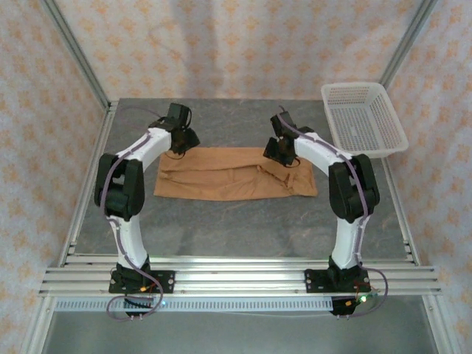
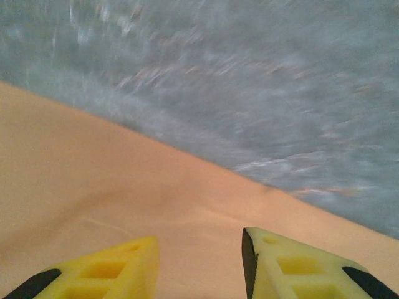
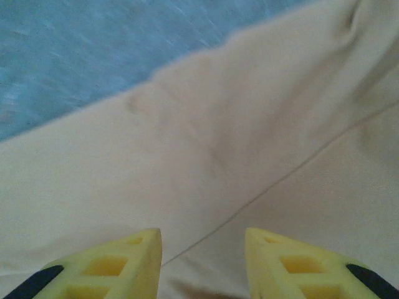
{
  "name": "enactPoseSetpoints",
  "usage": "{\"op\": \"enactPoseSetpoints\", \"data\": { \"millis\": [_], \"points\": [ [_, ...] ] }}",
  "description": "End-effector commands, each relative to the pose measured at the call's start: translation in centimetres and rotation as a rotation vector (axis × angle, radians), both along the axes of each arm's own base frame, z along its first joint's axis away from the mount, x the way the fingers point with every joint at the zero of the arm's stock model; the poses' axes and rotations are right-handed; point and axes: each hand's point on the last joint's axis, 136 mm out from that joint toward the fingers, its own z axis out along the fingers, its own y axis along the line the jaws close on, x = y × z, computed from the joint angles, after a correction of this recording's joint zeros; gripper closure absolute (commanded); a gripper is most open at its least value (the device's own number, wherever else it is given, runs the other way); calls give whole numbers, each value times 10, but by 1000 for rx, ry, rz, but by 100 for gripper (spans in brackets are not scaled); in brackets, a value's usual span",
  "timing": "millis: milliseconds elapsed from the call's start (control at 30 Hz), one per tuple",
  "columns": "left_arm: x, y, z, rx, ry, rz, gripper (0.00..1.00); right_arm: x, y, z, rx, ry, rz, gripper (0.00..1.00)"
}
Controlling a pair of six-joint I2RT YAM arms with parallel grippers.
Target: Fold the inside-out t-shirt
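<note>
The inside-out t-shirt (image 1: 221, 177) lies as a long orange-tan band across the middle of the grey table (image 1: 236, 228), creased toward its right end. My left gripper (image 1: 182, 141) hovers over the shirt's far left corner. In the left wrist view its yellow fingers (image 2: 124, 268) stand apart over flat cloth (image 2: 93, 187), open with nothing between them. My right gripper (image 1: 278, 155) is over the far right part of the shirt. In the right wrist view it (image 3: 202, 252) is open above cloth (image 3: 218, 143), and a thin seam line runs between the fingertips.
A white plastic basket (image 1: 365, 118) stands at the table's back right corner. Patterned walls and metal frame posts close in the back and sides. Bare grey table (image 2: 280, 81) lies just beyond the shirt's far edge.
</note>
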Motion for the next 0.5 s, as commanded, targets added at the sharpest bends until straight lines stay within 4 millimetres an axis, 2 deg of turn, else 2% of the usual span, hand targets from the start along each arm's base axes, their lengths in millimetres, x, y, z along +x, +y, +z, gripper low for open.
{"op": "enactPoseSetpoints", "data": {
  "millis": [0, 100, 200, 333, 467],
  "points": [
    [-16, 31, -38, -9, 93, 83, 59, -20, -25, -32, -3, 70, -77, 60],
    [-29, 51, -56, 35, 142, 98, 60, -40, -48, -53, -11, 114, -114, 58],
    [-40, 66, -64, 79, 180, 110, 60, -54, -62, -57, -24, 135, -120, 55],
    [-42, 64, -54, 58, 159, 107, 60, -56, -63, -29, -25, 103, -49, 42],
    [-36, 52, -26, 33, 109, 80, 59, -52, -91, 1, -187, 32, -28, 21]
  ]
}}
